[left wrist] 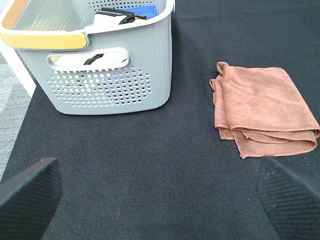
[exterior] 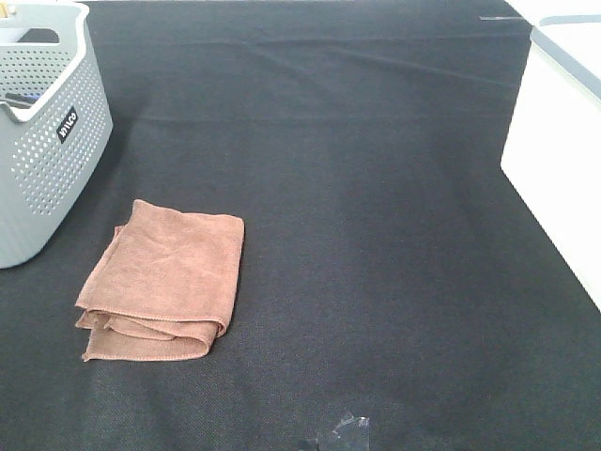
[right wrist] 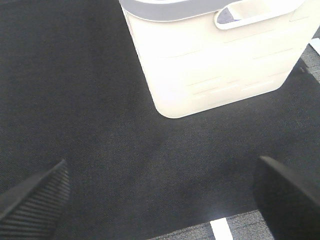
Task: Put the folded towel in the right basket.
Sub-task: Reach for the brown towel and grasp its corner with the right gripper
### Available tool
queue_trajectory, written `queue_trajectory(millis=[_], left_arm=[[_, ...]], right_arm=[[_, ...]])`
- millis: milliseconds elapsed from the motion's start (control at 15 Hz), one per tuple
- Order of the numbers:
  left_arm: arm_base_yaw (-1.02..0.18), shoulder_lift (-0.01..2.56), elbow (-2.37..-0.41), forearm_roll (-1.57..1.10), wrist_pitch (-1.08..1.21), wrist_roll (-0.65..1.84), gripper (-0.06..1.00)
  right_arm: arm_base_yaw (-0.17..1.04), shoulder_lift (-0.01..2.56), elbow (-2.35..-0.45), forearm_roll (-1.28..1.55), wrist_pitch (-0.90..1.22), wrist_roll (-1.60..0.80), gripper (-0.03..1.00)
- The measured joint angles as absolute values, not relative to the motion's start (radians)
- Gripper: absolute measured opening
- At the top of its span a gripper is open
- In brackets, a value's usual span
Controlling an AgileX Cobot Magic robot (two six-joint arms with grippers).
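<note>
Black cloth surface (exterior: 376, 235): folded brown cloth towel (left wrist: 262, 107) lies ahead of the gaping, empty left claw (left wrist: 160, 200), seemingly for pickup; right claw (right wrist: 160, 200) gapes empty.

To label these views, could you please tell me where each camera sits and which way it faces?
Exterior high: mounted high, looking down on the mat, with the towel and grey basket at left and the white basket at right; no arm clearly shows.
Left wrist: on the left arm, facing the grey basket and towel; the open left gripper shows.
Right wrist: on the right arm, facing the white basket; the open right gripper shows.
Shared: exterior and left wrist both show towel and grey basket.
</note>
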State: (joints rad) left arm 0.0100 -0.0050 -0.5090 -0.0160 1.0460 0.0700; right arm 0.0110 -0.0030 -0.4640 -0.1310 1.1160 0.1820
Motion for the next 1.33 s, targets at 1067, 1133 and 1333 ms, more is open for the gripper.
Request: queue_trajectory(millis=[1067, 1133, 1333], left_arm=[[0.01, -0.005, -0.509, -0.016, 1.046, 0.07, 0.99], [0.01, -0.005, -0.509, -0.016, 1.046, 0.07, 0.99], [0.01, -0.005, -0.509, -0.016, 1.046, 0.07, 0.99]], right_arm=[[0.011, -0.003, -0.464, -0.131, 1.116, 0.182, 0.96], [0.011, -0.003, -0.464, -0.131, 1.116, 0.182, 0.96], [0.011, -0.003, -0.464, -0.131, 1.116, 0.182, 0.96]])
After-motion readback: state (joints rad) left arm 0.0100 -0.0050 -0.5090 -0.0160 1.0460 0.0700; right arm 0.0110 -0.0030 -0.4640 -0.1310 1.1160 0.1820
